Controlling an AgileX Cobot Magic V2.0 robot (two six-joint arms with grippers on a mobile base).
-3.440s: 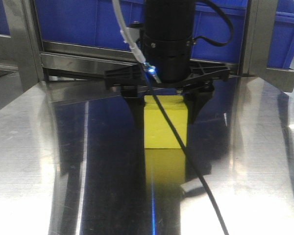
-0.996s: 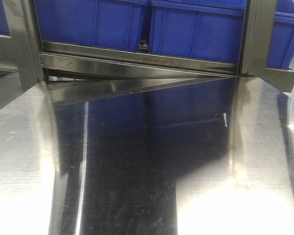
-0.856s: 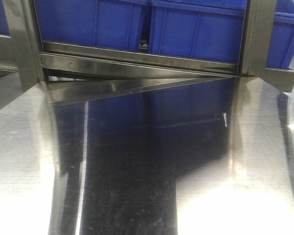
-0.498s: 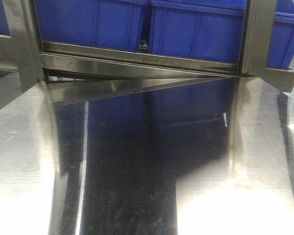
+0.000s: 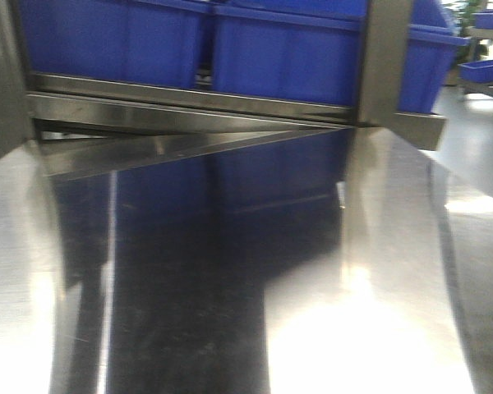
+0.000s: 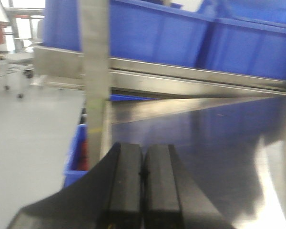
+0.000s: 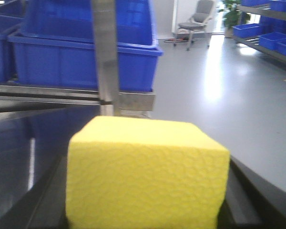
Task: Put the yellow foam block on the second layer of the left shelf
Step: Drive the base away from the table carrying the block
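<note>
Yellow foam block (image 7: 148,167) is sitting in my right gripper (image 7: 145,205), up off the worktop and filling the lower half of the right wrist view.

Going big to small:
- Steel worktop (image 5: 378,271) is running away from me toward the shelf frame.
- Shelf rail (image 5: 189,103) is crossing along the worktop's far edge. Blue bins (image 5: 287,57) are standing on it behind an upright post (image 5: 384,57) near the far right corner.
- Dark fingers (image 7: 250,195) are flanking the block left and right, so I am reading the right hand as clamped on it. Its longer side is appearing to run across, finger to finger, with the broad pitted face toward the camera.
- Left gripper (image 6: 143,186) is hanging over the worktop near its left edge, beside a second post (image 6: 95,71). Its pads are squeezed together and holding nothing.

Judging the coming move: the block is lying inside the right hand, not the left, so the right arm is doing the carrying. The shelf I am turning toward is lying off to the right, away from the worktop. I am not making out from here which level is the left shelf's second layer.
</note>
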